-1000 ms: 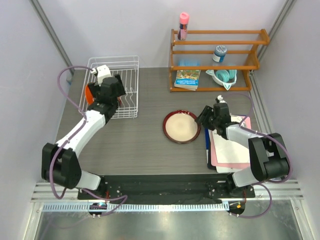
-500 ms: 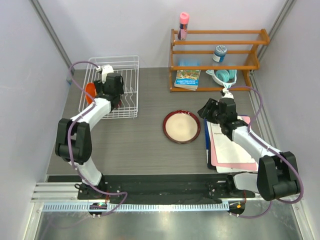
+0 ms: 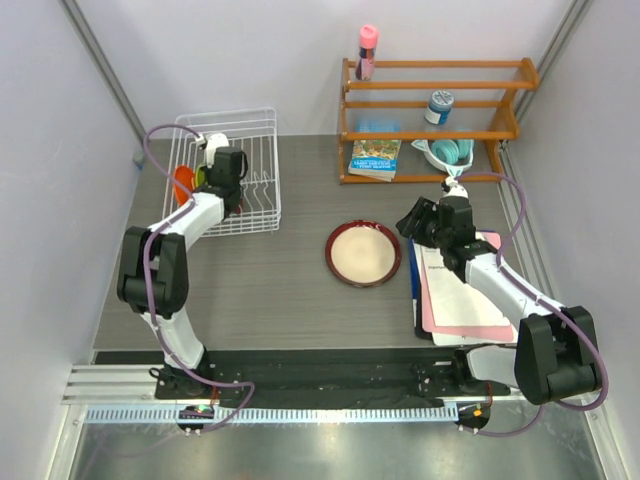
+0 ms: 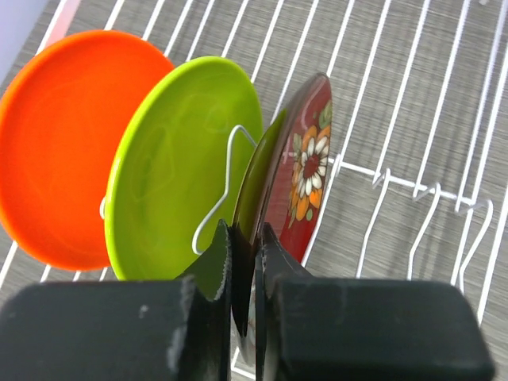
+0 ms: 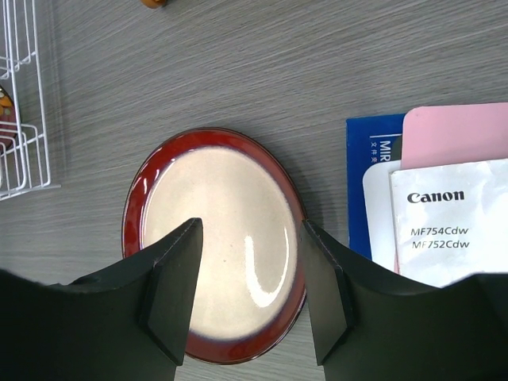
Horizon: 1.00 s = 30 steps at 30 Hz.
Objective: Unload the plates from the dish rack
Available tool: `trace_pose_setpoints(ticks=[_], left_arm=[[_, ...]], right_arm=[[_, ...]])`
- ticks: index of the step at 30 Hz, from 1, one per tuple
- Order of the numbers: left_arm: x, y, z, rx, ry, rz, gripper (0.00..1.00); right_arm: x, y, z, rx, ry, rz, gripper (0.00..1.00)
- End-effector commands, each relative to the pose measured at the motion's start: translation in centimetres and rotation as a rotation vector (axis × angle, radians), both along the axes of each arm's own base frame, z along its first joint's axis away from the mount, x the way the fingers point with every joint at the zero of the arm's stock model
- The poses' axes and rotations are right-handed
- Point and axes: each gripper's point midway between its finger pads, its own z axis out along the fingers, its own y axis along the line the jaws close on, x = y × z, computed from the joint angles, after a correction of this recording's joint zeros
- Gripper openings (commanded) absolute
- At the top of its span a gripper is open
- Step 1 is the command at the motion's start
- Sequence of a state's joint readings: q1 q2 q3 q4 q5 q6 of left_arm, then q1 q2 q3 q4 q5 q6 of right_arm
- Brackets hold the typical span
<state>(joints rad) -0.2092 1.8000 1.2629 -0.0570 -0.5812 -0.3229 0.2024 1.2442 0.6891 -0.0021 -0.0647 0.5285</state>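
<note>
In the left wrist view three plates stand upright in the white wire dish rack [image 4: 413,186]: an orange one [image 4: 63,143], a lime green one [image 4: 175,167] and a dark red floral one [image 4: 305,171]. My left gripper [image 4: 244,238] is shut on the floral plate's rim, one finger on each face. From above, the left gripper [image 3: 222,172] sits inside the dish rack [image 3: 255,150] at the back left. The large cream plate with a dark red rim [image 3: 363,253] lies flat on the table's middle. My right gripper [image 5: 250,230] hovers open by this plate's back right edge, holding nothing.
An orange wooden shelf [image 3: 430,110] at the back right carries a teal dish [image 3: 448,152], a book [image 3: 375,158], a can [image 3: 439,105] and a pink bottle [image 3: 367,50]. Papers and a pink folder [image 3: 460,290] lie under the right arm.
My left gripper reached deeper into the rack and closed from wide open onto the floral plate's rim. The right arm drew back from the cream plate and then held still.
</note>
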Motion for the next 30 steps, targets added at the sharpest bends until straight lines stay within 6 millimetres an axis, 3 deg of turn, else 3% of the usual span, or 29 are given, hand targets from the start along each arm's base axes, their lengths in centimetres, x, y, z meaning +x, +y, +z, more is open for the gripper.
trace_pose_setpoints(ticks=[1,6,14,19,20,22,23,27,29,30], left_arm=[[0.5,0.4,2.6,-0.026,-0.075,0.043,0.00],[-0.4,1.0,5.2,0.000,-0.117,0.049,0.00],[-2.8,3.0,11.9,0.170,-0.172,0.084,0.00],[-5.0,2.3,15.0,0.181,-0.205,0.058,0.00],[-5.8,1.6,16.4,0.149,-0.237,0.025,0.00],[-7.0,0.2,16.4,0.052,-0.239,-0.033,0.00],[-8.0,-0.9,17.4,-0.014,-0.269,-0.095,0.00],[-10.5,-7.6,16.7,-0.339,-0.274,-0.380,0.00],[-11.4,-9.8,16.7,-0.471,-0.285,-0.435,0.00],[-12.2,-10.8,15.7,-0.525,-0.265,-0.467,0.00]], right_arm=[[0.6,-0.1,0.8,-0.005,-0.027,-0.006,0.58],[0.4,-0.2,0.5,-0.006,-0.021,-0.006,0.58],[0.1,0.0,0.8,0.011,-0.025,0.002,0.59],[-0.4,0.2,1.3,0.019,-0.018,0.012,0.60],[-0.5,0.2,1.6,0.023,-0.026,0.015,0.60],[-0.7,0.7,2.3,0.040,-0.044,0.044,0.62],[-0.8,1.0,2.9,0.052,-0.058,0.057,0.62],[-1.6,3.0,4.4,0.136,-0.079,0.145,0.63],[-1.9,4.3,5.6,0.193,-0.115,0.202,0.63],[-1.9,4.9,6.7,0.229,-0.148,0.215,0.64]])
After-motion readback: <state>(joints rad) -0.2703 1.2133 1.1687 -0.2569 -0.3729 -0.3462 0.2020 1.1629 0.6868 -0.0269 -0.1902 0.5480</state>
